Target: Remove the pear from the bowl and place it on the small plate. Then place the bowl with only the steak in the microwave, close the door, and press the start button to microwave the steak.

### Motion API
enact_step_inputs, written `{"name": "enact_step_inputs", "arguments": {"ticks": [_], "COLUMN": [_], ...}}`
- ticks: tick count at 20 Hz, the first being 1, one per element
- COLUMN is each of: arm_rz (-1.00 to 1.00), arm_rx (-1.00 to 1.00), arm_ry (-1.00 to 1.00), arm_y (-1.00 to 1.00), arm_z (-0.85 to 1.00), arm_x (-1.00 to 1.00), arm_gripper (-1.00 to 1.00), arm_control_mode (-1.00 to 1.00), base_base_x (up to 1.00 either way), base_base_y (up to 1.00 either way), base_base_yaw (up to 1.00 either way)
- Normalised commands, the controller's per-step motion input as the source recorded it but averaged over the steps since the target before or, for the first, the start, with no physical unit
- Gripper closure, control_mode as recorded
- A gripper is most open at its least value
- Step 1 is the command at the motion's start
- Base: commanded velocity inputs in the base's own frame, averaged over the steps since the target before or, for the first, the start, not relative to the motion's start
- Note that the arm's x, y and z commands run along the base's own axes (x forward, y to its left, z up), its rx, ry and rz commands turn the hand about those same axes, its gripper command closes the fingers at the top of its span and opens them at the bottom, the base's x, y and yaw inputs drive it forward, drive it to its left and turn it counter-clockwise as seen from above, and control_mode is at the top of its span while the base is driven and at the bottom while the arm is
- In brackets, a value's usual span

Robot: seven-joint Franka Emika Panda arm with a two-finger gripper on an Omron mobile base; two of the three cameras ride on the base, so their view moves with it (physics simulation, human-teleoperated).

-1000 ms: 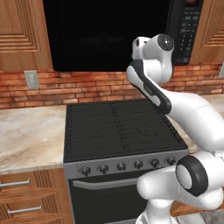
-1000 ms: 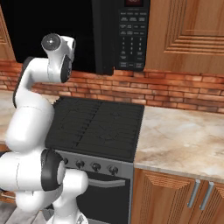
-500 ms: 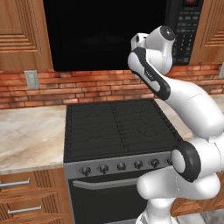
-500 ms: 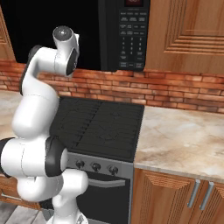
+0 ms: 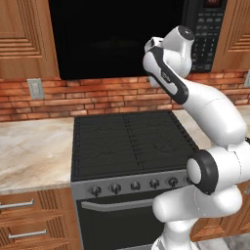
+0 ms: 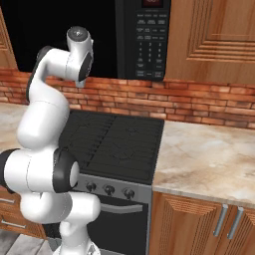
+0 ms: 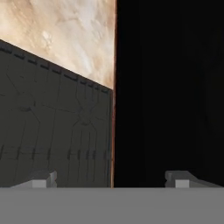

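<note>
Arm [image 5: 205,102] swung higher toward microwave [image 5: 122,34], claw [image 7: 111,179] spread, black stove [image 5: 127,141], marble counter [image 6: 209,159]

Arm [image 5: 195,97] raised, jaws seemingly wide apart

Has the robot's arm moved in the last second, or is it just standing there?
Yes. In the left base view the arm's upper end has risen a little, near the microwave's keypad.

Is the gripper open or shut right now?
Open. In the hand view the gripper has its two fingertips far apart at the bottom, nothing between them, with the stove beyond.
</note>
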Motion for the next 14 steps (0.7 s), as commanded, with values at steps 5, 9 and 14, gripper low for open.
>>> {"name": "enact_step_inputs", "arguments": {"ticks": [5, 9, 14], "arm_rz": [0.06, 0.02, 0.02], "arm_rx": [0.0, 0.0, 0.02], "arm_ry": [0.13, 0.01, -0.04], "arm_y": [0.0, -0.19, -0.37], "arm_z": [-0.25, 0.0, 0.17], "arm_x": [0.39, -0.48, -1.0], "arm_gripper": [-1.0, -1.0, -1.0], "arm_control_mode": [-1.0, -1.0, -1.0], "base_base_x": [0.0, 0.0, 0.0], "base_base_y": [0.0, 0.0, 0.0], "base_base_yaw": [0.0, 0.0, 0.0]}}
